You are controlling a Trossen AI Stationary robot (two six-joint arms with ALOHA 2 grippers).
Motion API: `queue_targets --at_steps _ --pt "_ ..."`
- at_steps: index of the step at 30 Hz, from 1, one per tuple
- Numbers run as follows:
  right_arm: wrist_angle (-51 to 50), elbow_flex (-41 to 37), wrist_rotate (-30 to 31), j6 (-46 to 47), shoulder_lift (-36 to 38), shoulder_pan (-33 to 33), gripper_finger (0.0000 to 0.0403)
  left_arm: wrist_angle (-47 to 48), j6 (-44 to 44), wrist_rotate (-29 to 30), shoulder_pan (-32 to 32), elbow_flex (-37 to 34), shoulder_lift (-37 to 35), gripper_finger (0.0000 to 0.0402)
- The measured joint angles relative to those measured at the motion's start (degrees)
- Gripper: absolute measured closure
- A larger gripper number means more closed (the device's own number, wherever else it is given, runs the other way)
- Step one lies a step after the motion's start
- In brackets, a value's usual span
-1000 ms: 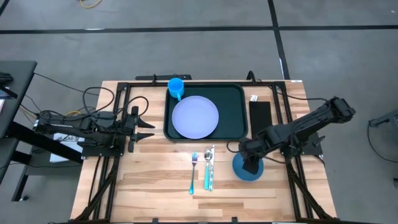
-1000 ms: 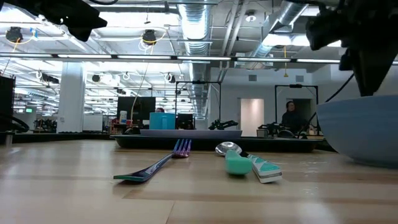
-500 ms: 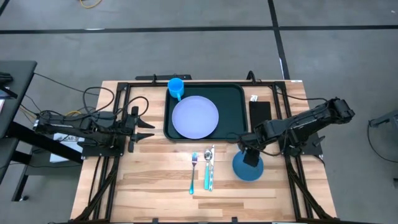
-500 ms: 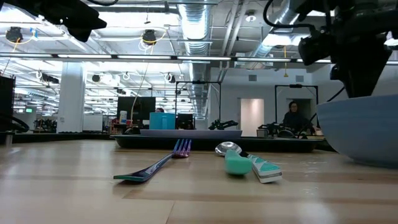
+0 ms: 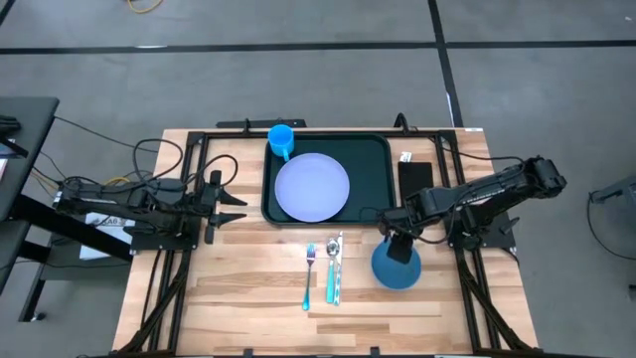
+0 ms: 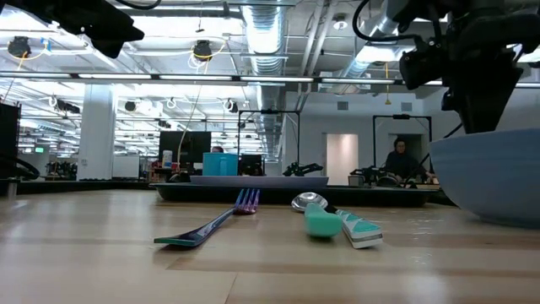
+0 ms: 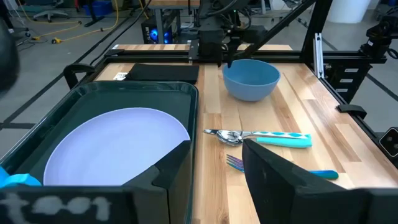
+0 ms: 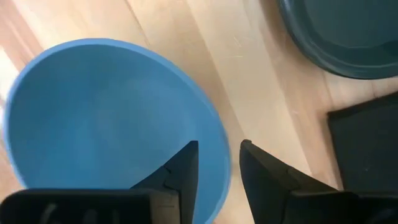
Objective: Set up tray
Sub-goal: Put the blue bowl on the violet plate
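The dark green tray (image 5: 382, 177) lies at the table's far middle. A lavender plate (image 5: 311, 187) sits in it, and a blue cup (image 5: 281, 139) stands at its far left corner. A blue bowl (image 5: 400, 272) rests on the wood to the near right of the tray. My right gripper (image 5: 396, 246) hovers open over the bowl's far rim (image 8: 219, 155), one finger over the hollow and one outside it. I cannot tell whether it touches the rim. My left gripper (image 5: 237, 204) waits open, left of the tray.
A fork (image 5: 309, 273) and a teal-handled spoon (image 5: 335, 267) lie side by side on the wood, near of the tray and left of the bowl. A flat black rectangle (image 5: 415, 184) lies right of the tray. Dark frame rails run along both table sides.
My right gripper has moved from above the bowl's middle toward the table's far edge and now stands over the bowl's far rim. The bowl has stayed in place.
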State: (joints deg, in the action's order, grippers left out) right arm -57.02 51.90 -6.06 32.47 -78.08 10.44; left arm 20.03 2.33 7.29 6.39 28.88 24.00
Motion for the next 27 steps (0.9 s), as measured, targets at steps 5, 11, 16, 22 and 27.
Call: queue_targets --at_steps 5,11,16,22,27 --pt "0.07 0.00 -0.05 -0.98 0.00 0.02 0.0295 0.00 0.04 0.00 0.00 0.00 -0.01 0.0269" --pt "0.07 0.00 0.10 -4.04 0.00 0.04 0.0295 0.00 0.13 -0.01 0.00 0.00 0.01 0.0269" --pt "0.07 -0.02 0.62 -5.65 0.00 0.02 0.0295 0.00 0.15 0.00 0.00 0.00 0.01 0.0269" --pt "1.47 -3.28 1.36 -5.68 0.00 0.02 0.0295 0.01 0.52 -0.02 0.00 0.00 -0.01 0.0269" --pt "5.24 -6.90 0.17 -4.20 -0.02 0.06 0.0295 0.02 0.52 -0.02 0.00 0.00 0.00 0.0269"
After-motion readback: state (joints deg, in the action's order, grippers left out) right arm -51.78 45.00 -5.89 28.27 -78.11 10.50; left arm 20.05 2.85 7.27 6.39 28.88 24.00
